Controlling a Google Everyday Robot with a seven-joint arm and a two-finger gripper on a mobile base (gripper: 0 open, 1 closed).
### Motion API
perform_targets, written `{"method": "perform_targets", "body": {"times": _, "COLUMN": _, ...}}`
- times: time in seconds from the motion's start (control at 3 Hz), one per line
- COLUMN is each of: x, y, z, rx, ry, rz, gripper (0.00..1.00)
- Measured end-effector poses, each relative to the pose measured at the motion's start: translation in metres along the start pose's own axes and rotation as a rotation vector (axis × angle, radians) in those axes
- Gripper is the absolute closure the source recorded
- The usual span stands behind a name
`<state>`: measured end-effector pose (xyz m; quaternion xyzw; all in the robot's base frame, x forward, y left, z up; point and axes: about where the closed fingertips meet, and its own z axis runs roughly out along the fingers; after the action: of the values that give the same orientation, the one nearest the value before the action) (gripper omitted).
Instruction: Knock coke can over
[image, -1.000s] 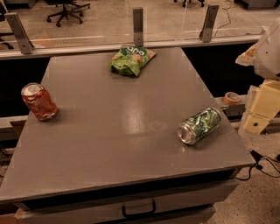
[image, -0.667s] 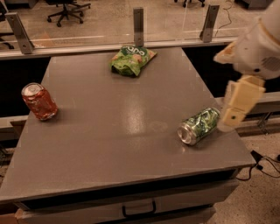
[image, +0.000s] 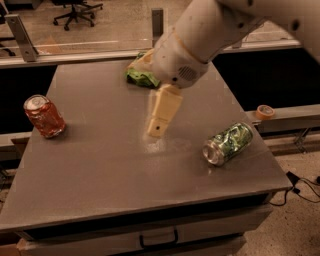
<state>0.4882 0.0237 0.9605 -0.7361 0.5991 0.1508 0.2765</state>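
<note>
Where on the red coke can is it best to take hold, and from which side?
Probably grip the coke can around the middle of its round wall, coming level from the side that faces the middle of the table. It stands upright near the table edge with nothing beside it, and the gripper hangs over the table's middle, so that side is open.

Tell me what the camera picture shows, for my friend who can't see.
The gripper hangs over the middle of the table, apart from the coke can standing near its left edge. A green can lies on its side at right.
</note>
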Motion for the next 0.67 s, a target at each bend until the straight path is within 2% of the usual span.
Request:
{"method": "perform_targets", "body": {"times": 0.33, "x": -0.0804, "y": -0.0018, "z": 0.0410, "rx": -0.027, "ry": -0.110, "rz": -0.070, "gripper": 0.00}}
{"method": "perform_targets", "body": {"times": 0.67, "x": -0.0808, "y": -0.0028, "z": 0.0430, "rx": -0.024, "ry": -0.114, "rz": -0.067, "gripper": 0.00}}
